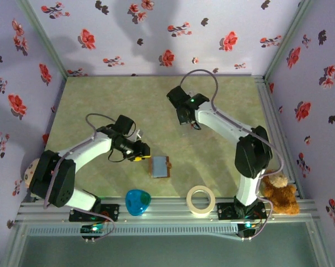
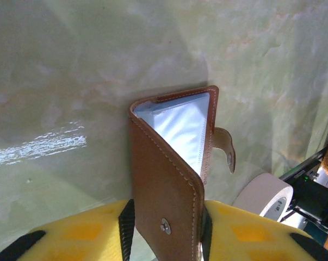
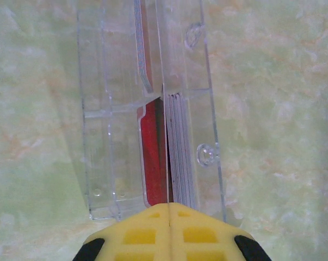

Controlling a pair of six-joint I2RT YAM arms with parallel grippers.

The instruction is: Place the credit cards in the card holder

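**Top external.** Green counter (image 1: pixel 100 100). Brown card holder (image 1: pixel 160 166) lying opened near the middle of the near edge. Left tool (image 1: pixel 140 154) low at the card holder's left side, yellow tips just beside it. Right tool (image 1: pixel 184 115) well apart from both, toward the far edge, right of centre. Tape roll (image 1: pixel 201 200) and blue dome (image 1: pixel 138 201) at the near edge, one either side of the card holder. Teddy bear (image 1: pixel 281 193) past the near right corner.

**Left wrist.** Card holder (image 2: pixel 169 179) open in a V, clear sleeves inside, closing tab out to the right. Near cover set between the 2 yellow fingers (image 2: pixel 82 234) of the left tool (image 2: pixel 166 212), dark pads against or just beside its 2 edges. Clamped or loose: cannot tell. Tape roll (image 2: pixel 264 196) beyond, at the right.

**Right wrist.** Right tool (image 3: pixel 168 209) closed, its 2 fingers pressed together at the near end of a clear stand (image 3: pixel 115 109) on the counter. Credit cards (image 3: pixel 179 147) on edge in the stand, a red card (image 3: pixel 152 157) left of a pale stack. Card pinched in the tips or not: cannot tell.
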